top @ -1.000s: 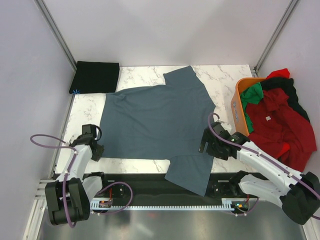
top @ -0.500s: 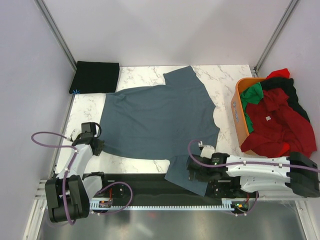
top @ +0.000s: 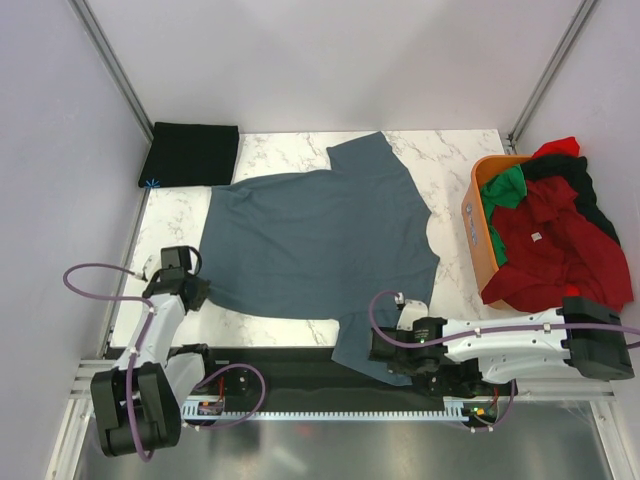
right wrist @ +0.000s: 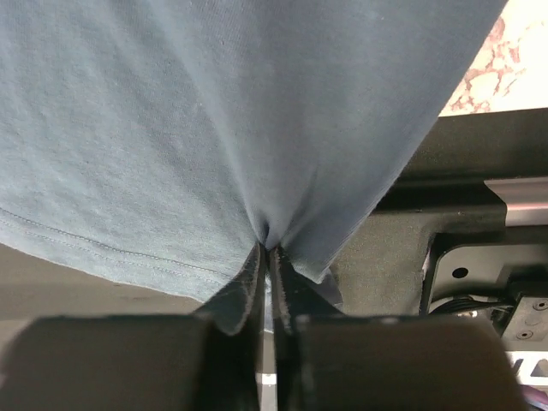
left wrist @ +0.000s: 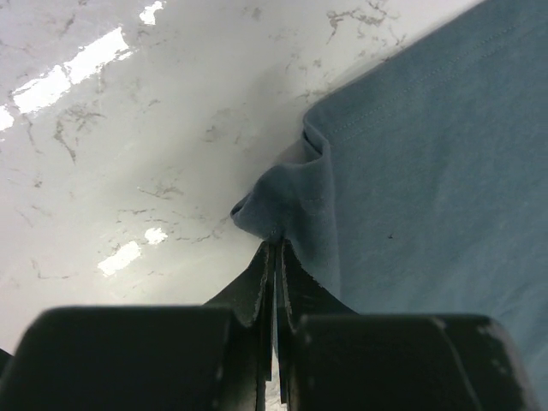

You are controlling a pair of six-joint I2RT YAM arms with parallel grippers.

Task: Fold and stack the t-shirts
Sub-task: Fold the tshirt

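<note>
A slate-blue t-shirt (top: pixel 315 240) lies spread flat on the marble table (top: pixel 460 165), one sleeve hanging over the near edge. My left gripper (top: pixel 198 293) is shut on the shirt's near-left hem corner (left wrist: pixel 274 205), which bunches at the fingertips (left wrist: pixel 257 278). My right gripper (top: pixel 380 347) is shut on the hanging sleeve (right wrist: pixel 257 128), pinching a fold of its cloth near the sleeve hem. A folded black t-shirt (top: pixel 190 154) rests at the far left corner. More t-shirts, red (top: pixel 550 245) and green (top: pixel 505 188), are heaped in and over an orange basket (top: pixel 478 225) on the right.
A black rail with cables (top: pixel 300 385) runs along the table's near edge under the hanging sleeve. Metal frame posts (top: pixel 110 60) stand at the back corners. Bare marble shows left of the blue shirt and at the far right.
My right arm swung down from the shirt's right side to the hanging sleeve and closed on it. My left gripper shifted slightly forward and closed on the hem corner.
</note>
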